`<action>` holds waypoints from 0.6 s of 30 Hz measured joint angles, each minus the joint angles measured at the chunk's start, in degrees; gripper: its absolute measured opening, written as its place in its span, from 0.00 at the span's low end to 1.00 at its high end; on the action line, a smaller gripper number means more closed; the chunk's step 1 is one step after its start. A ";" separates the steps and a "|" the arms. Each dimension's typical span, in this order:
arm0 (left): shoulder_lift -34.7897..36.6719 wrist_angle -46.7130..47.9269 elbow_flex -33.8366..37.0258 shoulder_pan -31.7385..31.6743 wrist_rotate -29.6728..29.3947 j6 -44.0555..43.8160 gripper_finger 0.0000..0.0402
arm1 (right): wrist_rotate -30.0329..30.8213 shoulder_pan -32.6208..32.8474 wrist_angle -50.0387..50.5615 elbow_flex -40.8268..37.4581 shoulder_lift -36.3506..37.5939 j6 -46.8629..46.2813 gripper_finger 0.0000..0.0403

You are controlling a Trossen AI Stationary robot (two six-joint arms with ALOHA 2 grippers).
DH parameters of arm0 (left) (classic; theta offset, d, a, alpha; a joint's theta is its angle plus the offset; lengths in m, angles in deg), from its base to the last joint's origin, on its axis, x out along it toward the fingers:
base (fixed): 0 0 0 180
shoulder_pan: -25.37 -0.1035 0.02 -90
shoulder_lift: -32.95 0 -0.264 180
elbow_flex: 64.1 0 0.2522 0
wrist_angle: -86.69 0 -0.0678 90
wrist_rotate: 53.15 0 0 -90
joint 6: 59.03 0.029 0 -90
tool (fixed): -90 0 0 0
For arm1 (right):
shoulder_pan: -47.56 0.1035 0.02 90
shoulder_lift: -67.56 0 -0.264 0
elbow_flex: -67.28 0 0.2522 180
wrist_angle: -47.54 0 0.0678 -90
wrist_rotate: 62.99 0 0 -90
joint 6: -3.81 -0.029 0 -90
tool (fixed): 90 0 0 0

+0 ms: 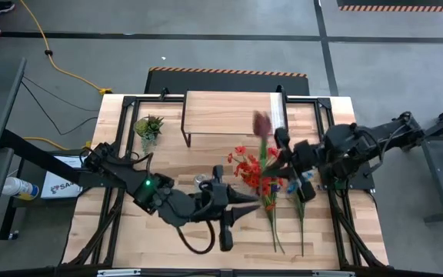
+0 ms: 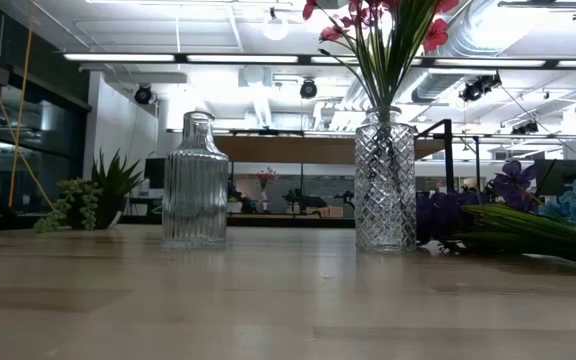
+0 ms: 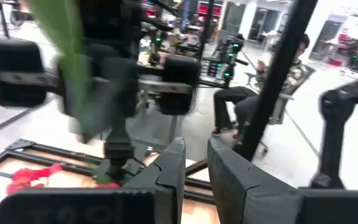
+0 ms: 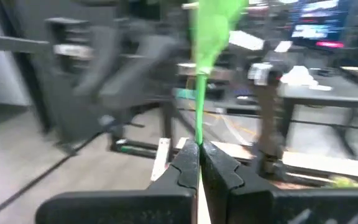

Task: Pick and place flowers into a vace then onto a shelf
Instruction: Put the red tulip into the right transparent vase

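Grey concrete floor surrounds the plank desk (image 1: 129,231), and the shelf (image 1: 229,115) stands at its far edge, in the middle. A small potted plant (image 1: 148,127) sits just left of the shelf.

The right gripper (image 4: 199,155) is pinched shut on a thin green stem (image 4: 199,118) — the wrist view shows the stem caught between the closed fingers, its bloom (image 1: 262,123) blurred above the shelf's right end. The left gripper (image 3: 196,168) hangs near the desk's middle with its fingers a little apart, holding nothing.

Red flowers (image 1: 246,168) stand in the cut-glass vase (image 2: 385,180), which the low view shows upright beside an empty ribbed bottle (image 2: 195,180). More flowers (image 1: 283,223) — purple and blue — lie flat on the desk to the right, near the vase.
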 joint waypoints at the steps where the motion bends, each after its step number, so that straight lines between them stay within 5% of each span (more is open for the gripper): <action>1: 0.00 -0.36 0.00 0.07 0.02 0.15 0.26 | 0.59 0.02 0.80 0.00 0.57 0.07 0.00; 18: 0.00 1.11 0.00 2.40 -1.78 -0.53 0.26 | 7.26 0.13 6.69 -0.02 10.53 2.96 0.00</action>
